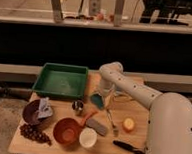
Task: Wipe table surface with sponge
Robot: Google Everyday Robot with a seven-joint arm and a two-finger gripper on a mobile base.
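Table surface [137, 112]: light tan wooden top, rectangular, carrying everything listed below.

Arm [133, 89]: white, enters from the lower right as a broad cylinder, runs up and left to a rounded joint near the table's far edge, then bends down toward the middle of the top.

Gripper [101, 98]: hangs below that joint, just right of the tray, low over the table. It sits directly on top of the sponge; whether the fingers are apart or closed on it cannot be told from this view.

Sponge [96, 100]: small teal-green pad, under the gripper, at or on the table just off the tray's near right corner.

Tray [61, 81]: green, rectangular, far left part of the table.

Metal cup [77, 106]: small, near the tray's front edge, left of the sponge.

Grey block [98, 126]: lies at a slant, in front of the sponge, beside the orange bowl.

Orange bowl [66, 131]: round, with a handle pointing up and right toward the sponge.

White cup [88, 137]: touching or just beside the orange bowl's right side.

Dark bowl [32, 112]: at the left edge, holding a pale blue crumpled item [45, 108].

Dark cluster [33, 134]: small round brownish pieces, front left corner.

Fork [111, 122]: thin, metal, right of the grey block.

Orange fruit [129, 124]: small, round, right of the fork.

Black tool [128, 147]: long, near the front right edge.
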